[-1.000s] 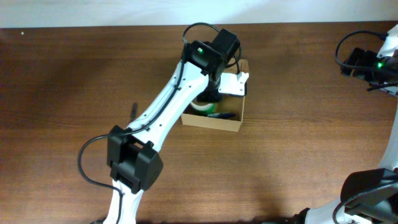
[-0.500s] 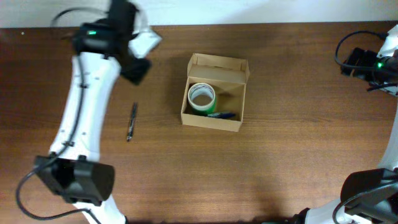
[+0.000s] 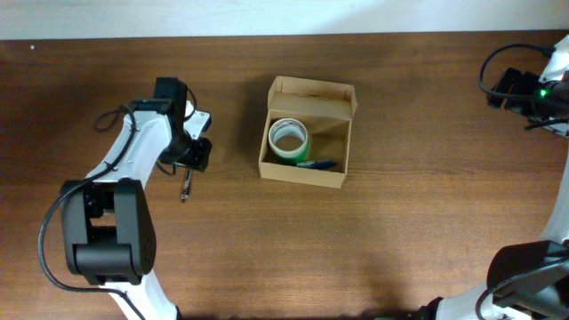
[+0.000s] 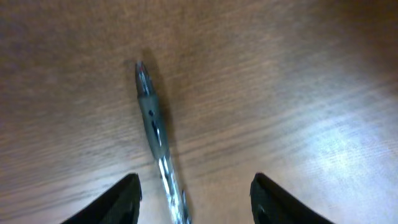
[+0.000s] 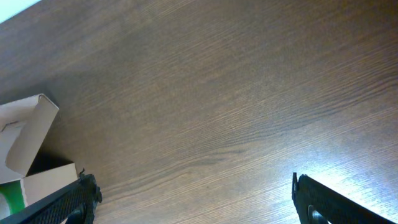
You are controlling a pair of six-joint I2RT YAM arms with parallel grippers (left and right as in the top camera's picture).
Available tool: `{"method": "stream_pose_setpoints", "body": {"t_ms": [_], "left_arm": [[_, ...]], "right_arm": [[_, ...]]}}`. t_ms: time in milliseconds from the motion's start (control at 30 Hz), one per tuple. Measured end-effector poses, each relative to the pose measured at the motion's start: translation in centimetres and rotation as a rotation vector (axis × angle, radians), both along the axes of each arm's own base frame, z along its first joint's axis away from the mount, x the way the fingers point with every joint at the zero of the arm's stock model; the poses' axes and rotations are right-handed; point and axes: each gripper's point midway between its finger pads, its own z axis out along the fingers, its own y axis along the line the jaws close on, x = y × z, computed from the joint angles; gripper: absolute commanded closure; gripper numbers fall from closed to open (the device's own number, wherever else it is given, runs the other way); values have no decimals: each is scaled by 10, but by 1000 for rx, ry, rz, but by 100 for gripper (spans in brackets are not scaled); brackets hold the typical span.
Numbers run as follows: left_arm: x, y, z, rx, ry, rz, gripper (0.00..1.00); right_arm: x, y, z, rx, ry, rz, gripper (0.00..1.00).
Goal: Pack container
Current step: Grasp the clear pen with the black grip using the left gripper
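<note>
Brown wood table: left gripper has its jaws wide apart, low over a pen lying between the fingers, not gripped. Container sits to its right, mid-table, flap up, holding 1 tape roll and 1 dark marker. Right gripper is also spread wide and empty, well apart from the container.

Open tabletop surrounds pen; container stands well apart
</note>
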Motion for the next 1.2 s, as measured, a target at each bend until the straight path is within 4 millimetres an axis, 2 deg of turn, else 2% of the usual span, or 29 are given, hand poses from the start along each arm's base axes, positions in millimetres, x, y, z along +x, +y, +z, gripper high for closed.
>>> {"method": "stream_pose_setpoints", "body": {"t_ms": [100, 400, 600, 667, 700, 767, 800, 1067, 1200], "left_arm": [[-3, 1, -7, -3, 5, 30, 43], [-2, 6, -11, 5, 0, 48, 43], [-5, 6, -26, 7, 26, 48, 44], [-6, 6, -29, 7, 34, 48, 53], [-6, 6, -31, 8, 37, 48, 61], [-6, 8, -33, 15, 39, 48, 89], [-6, 8, -33, 15, 37, 46, 98], [-6, 10, -34, 13, 40, 43, 98], [-9, 11, -26, 16, 79, 9, 99]], "right_arm": [[0, 0, 0, 0, 0, -1, 1], [0, 0, 0, 0, 0, 0, 1], [0, 0, 0, 0, 0, -1, 1], [0, 0, 0, 0, 0, -1, 1], [0, 0, 0, 0, 0, 0, 1], [0, 0, 0, 0, 0, -1, 1], [0, 0, 0, 0, 0, 0, 1], [0, 0, 0, 0, 0, -1, 1], [0, 0, 0, 0, 0, 0, 1]]}}
